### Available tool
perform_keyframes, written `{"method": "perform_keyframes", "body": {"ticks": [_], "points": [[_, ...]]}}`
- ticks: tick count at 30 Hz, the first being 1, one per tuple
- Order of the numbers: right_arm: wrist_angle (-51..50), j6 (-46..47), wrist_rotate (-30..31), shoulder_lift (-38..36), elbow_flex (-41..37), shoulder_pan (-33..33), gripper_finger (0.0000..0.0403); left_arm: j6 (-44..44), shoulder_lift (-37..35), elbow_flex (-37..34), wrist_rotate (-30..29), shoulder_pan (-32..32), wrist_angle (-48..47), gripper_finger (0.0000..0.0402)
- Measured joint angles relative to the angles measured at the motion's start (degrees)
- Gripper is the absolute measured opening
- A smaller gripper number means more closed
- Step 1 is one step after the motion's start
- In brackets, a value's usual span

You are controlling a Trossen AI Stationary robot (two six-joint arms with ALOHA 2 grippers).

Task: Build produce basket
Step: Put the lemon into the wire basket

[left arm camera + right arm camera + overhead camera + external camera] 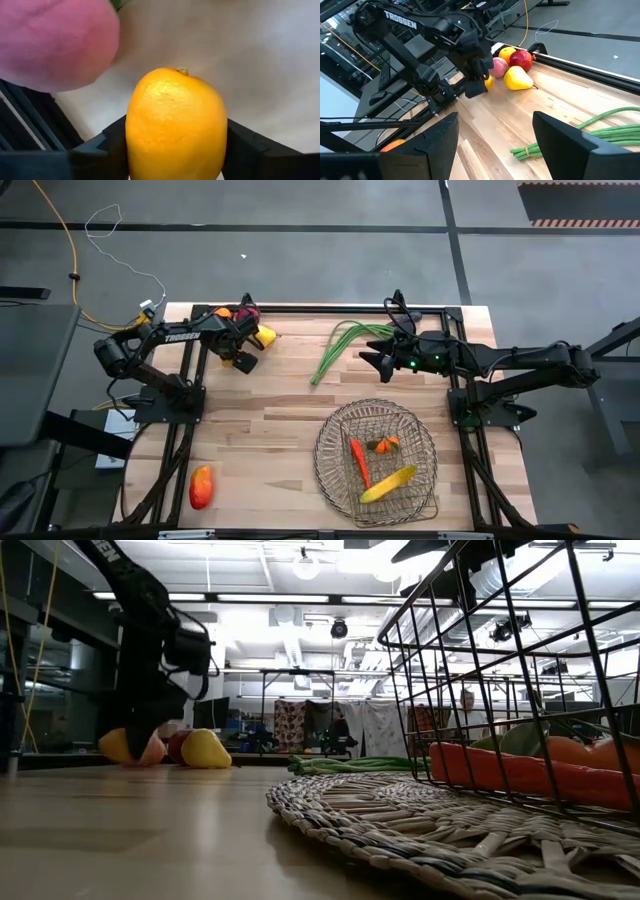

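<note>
My left gripper (pixel 243 359) is at the far left of the table, shut on a yellow-orange fruit (pixel 175 125); it also shows in the right wrist view (pixel 488 83). Right beside it lie a pink peach (pixel 499 65), another orange (pixel 505 52), a dark red apple (pixel 521 59) and a yellow pear (pixel 517 79). My right gripper (pixel 372 363) is open and empty beside the long green beans (pixel 343 346). The wire basket (pixel 330 442) stands at the near right and holds a red chilli (pixel 358 463), a banana (pixel 388 483) and a small orange piece (pixel 384 445). My left gripper pinches the yellow-orange fruit between its two fingers (pixel 245 150), one on each side of the fruit's body (pixel 140 135). The fingers point almost straight down. The fruit's stem end (pixel 183 71) points away from the gripper. It is low at the table; whether it touches, I cannot tell.
A red-yellow mango (pixel 201 487) lies at the near left. The basket stands on a woven mat (pixel 400 820). Bare wood lies between the fruit pile and the basket. Black frame rails run along the table's far edge (pixel 580 67).
</note>
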Motion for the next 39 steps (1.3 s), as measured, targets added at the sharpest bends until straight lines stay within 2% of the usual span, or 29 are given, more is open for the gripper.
{"method": "perform_keyframes", "body": {"ticks": [5,9,14,20,24,28,39], "points": [[0.0,0.0,-0.01,0.0,0.0,0.0,0.0245,-2.18,-7.67,2.99,4.3,-1.08,-1.17,0.0222],[0.0,0.0,-0.08,0.0,0.0,0.0,0.0245,-7.75,-17.29,3.29,8.62,-4.14,4.19,0.0224],[0.02,-1.58,-1.83,-0.01,0.0,0.0,0.0245,-13.88,-29.36,0.81,13.99,-11.51,19.42,0.0214],[0.04,-2.02,-3.13,0.0,0.0,0.02,0.0245,-17.91,-39.35,-6.6,11.67,-24.23,44.42,0.0221],[0.12,-3.64,-4.02,-0.01,0.0,0.02,0.0245,-17.47,-42.31,-11.35,6.61,-32.15,56.48,0.0221],[0.87,-4.89,-4.12,0.0,0.0,0.02,0.0245,-14.99,-42.57,-12.2,2.26,-36.8,57.86,0.022],[0.87,-5.01,-4.11,0.0,0.0,0.02,0.0245,-14.85,-42.33,-12.2,0.59,-37.96,58.89,0.0224]]}}
